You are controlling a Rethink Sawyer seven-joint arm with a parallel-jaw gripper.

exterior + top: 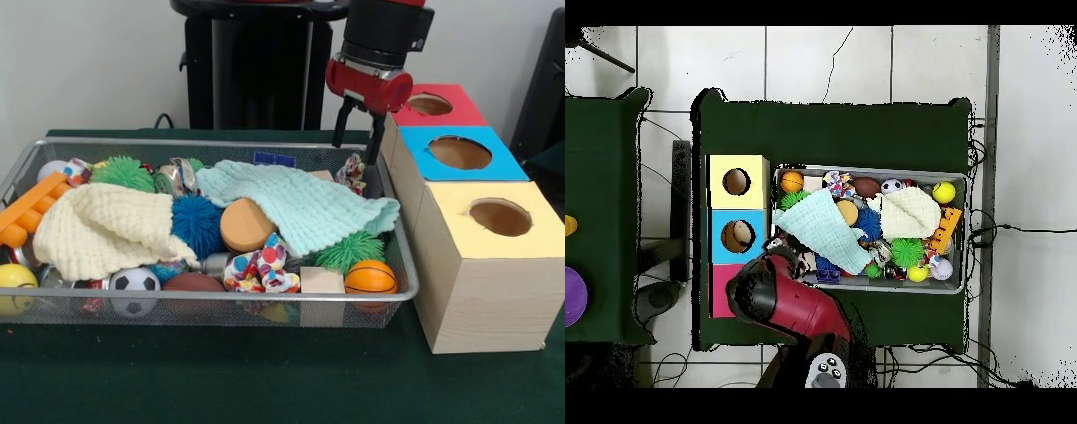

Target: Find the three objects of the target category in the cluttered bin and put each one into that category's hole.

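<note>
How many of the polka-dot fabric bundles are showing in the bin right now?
2. One ruffled white polka-dot fabric bundle lies at the silver wire-mesh bin's near edge, beside the tan wooden block; another sits at the far corner under the end effector. A third may be buried.

Silver wire-mesh bin (399, 265); white ruffled fabric bundle (261, 267) (red, blue, yellow dots); mint knitted cloth (300, 205); cream knitted cloth (101, 230); yellow-surrounded hole (500, 216).

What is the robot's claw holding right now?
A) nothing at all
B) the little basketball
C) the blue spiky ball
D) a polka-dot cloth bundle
A: the gripper hangs open and empty over the far corner of the bin, beside the box with the holes; one polka-dot bundle lies near the front of the bin.
</note>
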